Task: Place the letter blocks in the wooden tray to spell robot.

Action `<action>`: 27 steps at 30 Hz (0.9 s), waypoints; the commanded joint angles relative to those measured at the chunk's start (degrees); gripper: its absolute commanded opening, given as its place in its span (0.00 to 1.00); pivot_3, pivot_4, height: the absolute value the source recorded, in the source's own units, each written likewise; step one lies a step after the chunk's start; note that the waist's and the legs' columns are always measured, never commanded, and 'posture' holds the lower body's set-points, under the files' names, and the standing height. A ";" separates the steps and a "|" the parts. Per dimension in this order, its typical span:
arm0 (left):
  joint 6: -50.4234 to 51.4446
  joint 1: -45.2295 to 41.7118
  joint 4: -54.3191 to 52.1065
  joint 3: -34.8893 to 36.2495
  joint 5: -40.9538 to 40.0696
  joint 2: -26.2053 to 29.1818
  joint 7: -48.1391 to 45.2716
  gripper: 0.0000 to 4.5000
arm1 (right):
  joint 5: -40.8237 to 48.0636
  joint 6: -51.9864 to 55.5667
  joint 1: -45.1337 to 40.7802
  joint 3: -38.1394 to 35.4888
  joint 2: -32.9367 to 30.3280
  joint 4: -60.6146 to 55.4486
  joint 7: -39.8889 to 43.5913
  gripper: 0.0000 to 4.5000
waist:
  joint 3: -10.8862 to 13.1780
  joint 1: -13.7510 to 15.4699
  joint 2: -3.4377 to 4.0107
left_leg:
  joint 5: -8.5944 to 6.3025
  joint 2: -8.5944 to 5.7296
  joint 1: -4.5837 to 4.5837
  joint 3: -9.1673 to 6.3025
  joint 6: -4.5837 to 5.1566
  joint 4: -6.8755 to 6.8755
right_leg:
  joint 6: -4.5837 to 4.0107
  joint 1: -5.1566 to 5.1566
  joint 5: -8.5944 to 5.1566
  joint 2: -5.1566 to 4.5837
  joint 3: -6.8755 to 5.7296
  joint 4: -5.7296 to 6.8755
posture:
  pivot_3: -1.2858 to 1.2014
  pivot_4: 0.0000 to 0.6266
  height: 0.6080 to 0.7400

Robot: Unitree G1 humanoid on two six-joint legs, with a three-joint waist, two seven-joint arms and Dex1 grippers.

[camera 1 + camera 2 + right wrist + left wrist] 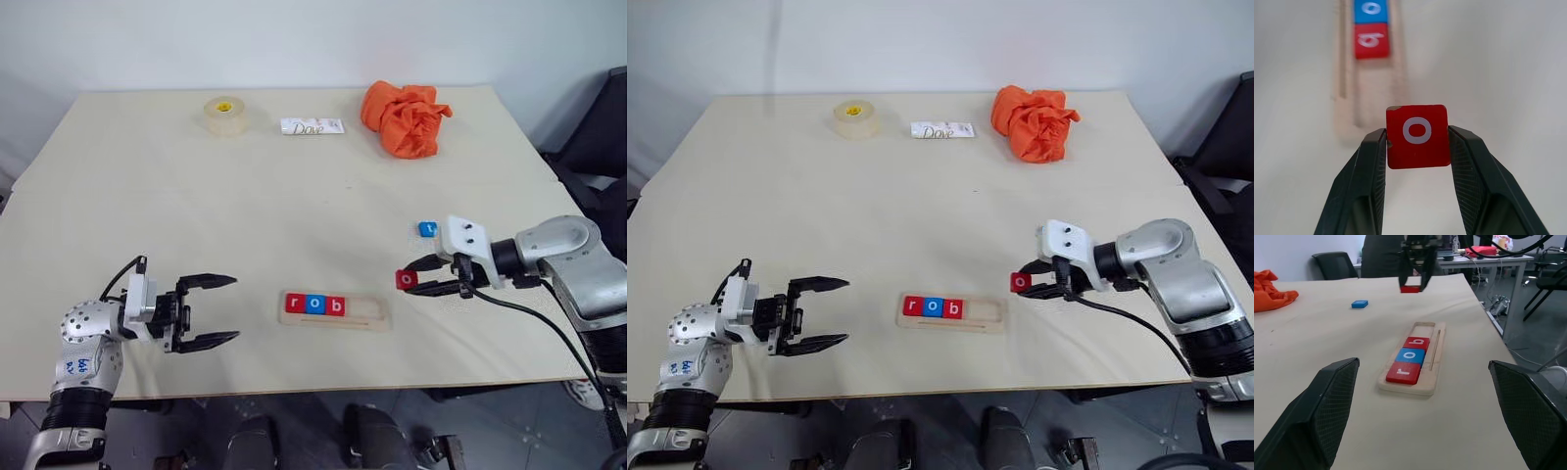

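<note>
Right gripper [423, 278] is clamped on a small flat red rounded-square tile marked with a white "o" [1418, 135], one black finger pressed to each side edge, the letter face turned toward the wrist camera and the tile held clear above the pale beige counter [196, 215]. Over on the other side, the left gripper [211, 311] hangs with its two black fingers spread wide and nothing between them, pointing across toward the tray. The long narrow pale-wood tray [367, 313] lies flat near the front edge of the counter, and three tiles sit side by side at its left end: a red "r" tile [294, 304], a blue "o" tile [314, 305] and a red "b" tile [335, 306], reading "rob", with the right part of the groove bare. From the tray, the held red tile is at about two o'clock, near the tray's right end but apart from it. A blue tile with a white "t" lies on the counter at about twelve o'clock from the right gripper, close by. Far back sit a white packet printed "Dove" [313, 126], a roll of clear tape with a yellow core label [225, 116] and a crumpled orange cloth [404, 117].
</note>
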 commanded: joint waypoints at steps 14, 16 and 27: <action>-1.87 0.95 -2.07 0.34 -0.38 -1.21 -2.67 1.00 | -4.77 16.43 -8.19 13.97 6.40 -11.95 -9.28 0.32 | 0.00 -0.08 0.00 | 0.00 0.00 -0.06 0.00 0.01 -0.01 | -0.01 -0.05 0.00 0.01 -0.01 -0.02 | 0.52 0.24 1.00; -1.91 1.31 -2.48 0.41 -0.43 -1.29 -2.40 1.00 | -4.88 17.49 -8.58 15.05 6.91 -12.20 -9.93 0.32 | 0.00 -0.07 0.00 | -0.01 0.01 -0.06 -0.01 0.01 -0.01 | -0.01 -0.06 0.00 0.02 -0.02 -0.01 | 0.52 0.24 1.00; -1.84 2.15 -3.70 0.65 -0.38 -1.52 -1.52 1.00 | -6.21 17.27 -9.09 18.57 8.00 -9.95 -11.59 0.32 | 0.00 -0.06 0.00 | -0.01 0.00 -0.07 0.00 0.02 -0.01 | -0.01 -0.06 0.00 0.01 -0.02 -0.01 | 0.52 0.24 1.00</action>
